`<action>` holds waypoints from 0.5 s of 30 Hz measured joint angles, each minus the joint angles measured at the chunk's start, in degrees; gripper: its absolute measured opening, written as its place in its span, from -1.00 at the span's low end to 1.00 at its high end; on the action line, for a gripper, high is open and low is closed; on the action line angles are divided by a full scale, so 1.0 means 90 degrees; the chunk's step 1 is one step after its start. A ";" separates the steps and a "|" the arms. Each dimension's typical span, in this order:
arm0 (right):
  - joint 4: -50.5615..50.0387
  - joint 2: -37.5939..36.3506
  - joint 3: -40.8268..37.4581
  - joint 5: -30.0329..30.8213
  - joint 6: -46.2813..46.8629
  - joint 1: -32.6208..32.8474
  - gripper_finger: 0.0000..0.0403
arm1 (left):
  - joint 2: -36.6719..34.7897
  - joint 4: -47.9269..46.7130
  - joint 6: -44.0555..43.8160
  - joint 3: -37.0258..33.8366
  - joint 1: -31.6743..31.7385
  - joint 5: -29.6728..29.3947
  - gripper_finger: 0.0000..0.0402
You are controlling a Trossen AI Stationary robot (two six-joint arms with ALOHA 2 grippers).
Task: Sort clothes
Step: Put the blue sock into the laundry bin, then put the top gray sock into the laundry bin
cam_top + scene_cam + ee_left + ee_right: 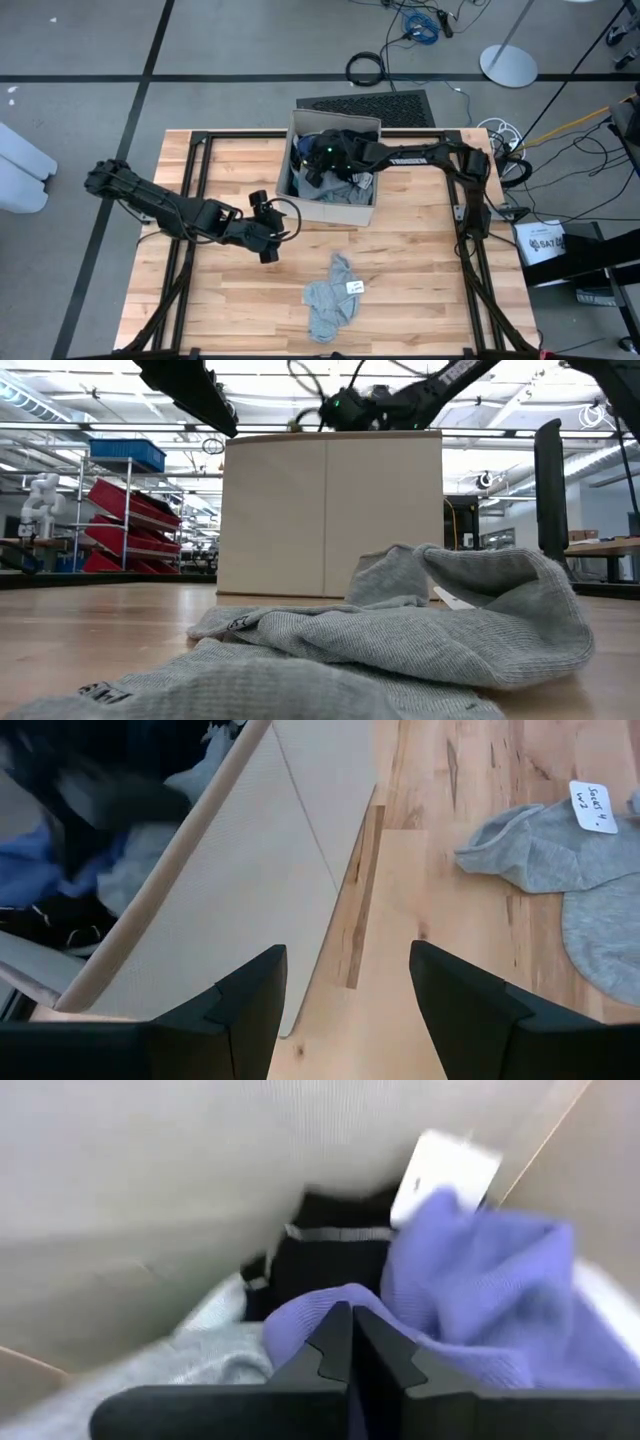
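Note:
A beige fabric box [338, 208] stands at the table's far middle, with clothes heaped inside. My right gripper [312, 164] reaches into it from the right and is shut in a blue-violet garment [480, 1290]. Beside that lie a black piece with a white stripe [325, 1250] and pale grey cloth [200, 1355]. A grey sock [333, 295] lies crumpled flat on the wood near the front edge, bearing a white label [592, 808]. My left gripper [268, 238] hovers open just left of the box's near wall [280, 870], with nothing between its fingers. My right gripper has its shut fingertips [335, 1335] sunk into the blue-violet garment where the cloth bulges up [350, 1295] around them. It comes slanting down from the table's right side. Whether one layer or several is pinched cannot be told. The garment lies on the heap in the box.
Black frame rails [195, 190] run along the table's left and right sides. A dark mat [365, 103] lies beyond the far edge. Bare wood [430, 260] stretches on both sides of the grey sock.

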 joint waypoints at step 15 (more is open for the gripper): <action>-0.1455 -0.2228 -0.0004 0.0002 -0.0240 0.0327 -1.00 | 0.0000 0.0011 -0.0012 0.0000 0.0000 0.0221 0.11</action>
